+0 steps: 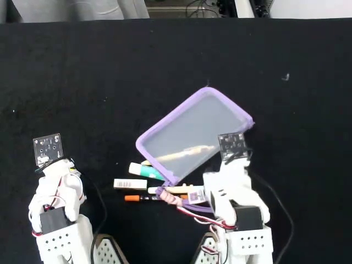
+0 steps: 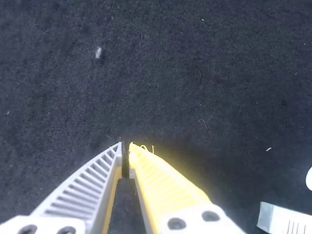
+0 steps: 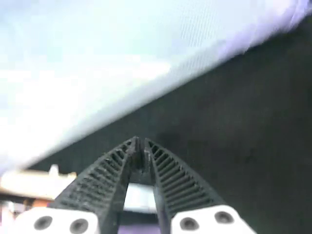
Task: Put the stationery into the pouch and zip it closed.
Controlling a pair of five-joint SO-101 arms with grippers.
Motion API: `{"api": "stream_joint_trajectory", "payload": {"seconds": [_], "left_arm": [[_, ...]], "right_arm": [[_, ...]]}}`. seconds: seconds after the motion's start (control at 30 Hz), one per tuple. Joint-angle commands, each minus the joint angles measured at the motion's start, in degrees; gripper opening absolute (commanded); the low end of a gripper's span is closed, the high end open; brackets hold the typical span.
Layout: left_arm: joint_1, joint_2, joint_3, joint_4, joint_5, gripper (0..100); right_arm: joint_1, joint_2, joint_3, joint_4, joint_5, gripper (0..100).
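Pouch (image 1: 195, 129), purple-trimmed, translucent: lies tilted at mid-table (image 1: 82, 82), one pale pencil (image 1: 184, 154) under it. Loose stationery clustered at its near corner: green-and-white marker (image 1: 146, 170), white stick (image 1: 130, 183), orange pen (image 1: 135, 198), cream pen (image 1: 173, 189). Left gripper (image 2: 125, 146): fingers pressed together, empty, over bare cloth by the near-left corner. Right gripper (image 3: 140, 142): fingers pressed together, empty, just beside the pouch's near-right edge.

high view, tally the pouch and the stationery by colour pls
purple pouch: 1
green marker: 1
white stick: 1
orange pen: 1
cream pen: 1
pale pencil: 1
total: 6 that can be told apart
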Motion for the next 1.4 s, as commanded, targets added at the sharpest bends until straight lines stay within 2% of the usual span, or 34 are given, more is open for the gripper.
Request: {"api": "stream_joint_trajectory", "payload": {"seconds": [0.0, 0.2, 0.37, 0.43, 0.57, 0.8, 1.0, 1.17, 1.37], "left_arm": [[-0.7, -0.1, 1.5, -1.1, -0.6, 3], [-0.7, -0.1, 1.5, -1.1, -0.6, 3], [-0.7, -0.1, 1.5, -1.1, -0.6, 3], [-0.7, -0.1, 1.5, -1.1, -0.6, 3], [-0.7, -0.1, 1.5, -1.1, -0.6, 3], [-0.7, -0.1, 1.5, -1.1, -0.6, 3], [-0.7, -0.1, 1.5, -1.1, -0.6, 3], [-0.7, -0.1, 1.5, -1.1, -0.6, 3], [-0.7, -0.1, 1.5, -1.1, -0.6, 3]], "right_arm": [[-0.8, -5.5, -2.5, -9.8, -0.1, 1.5], [-0.8, -5.5, -12.9, -12.7, -0.1, 1.5], [-2.8, -5.5, -15.4, -12.7, 0.1, 1.5], [-6.6, -5.5, -15.4, -11.1, 4.0, 1.5], [-19.0, -5.6, -15.9, -4.3, 11.7, 1.5], [-36.1, -5.4, -18.5, -0.1, 13.3, 2.5], [-37.3, -5.3, -18.9, 2.2, 13.2, 21.1], [-37.5, -0.9, -21.1, 2.6, 13.8, 17.0], [-37.5, 14.5, -27.8, 2.7, 14.4, 17.8]]}}
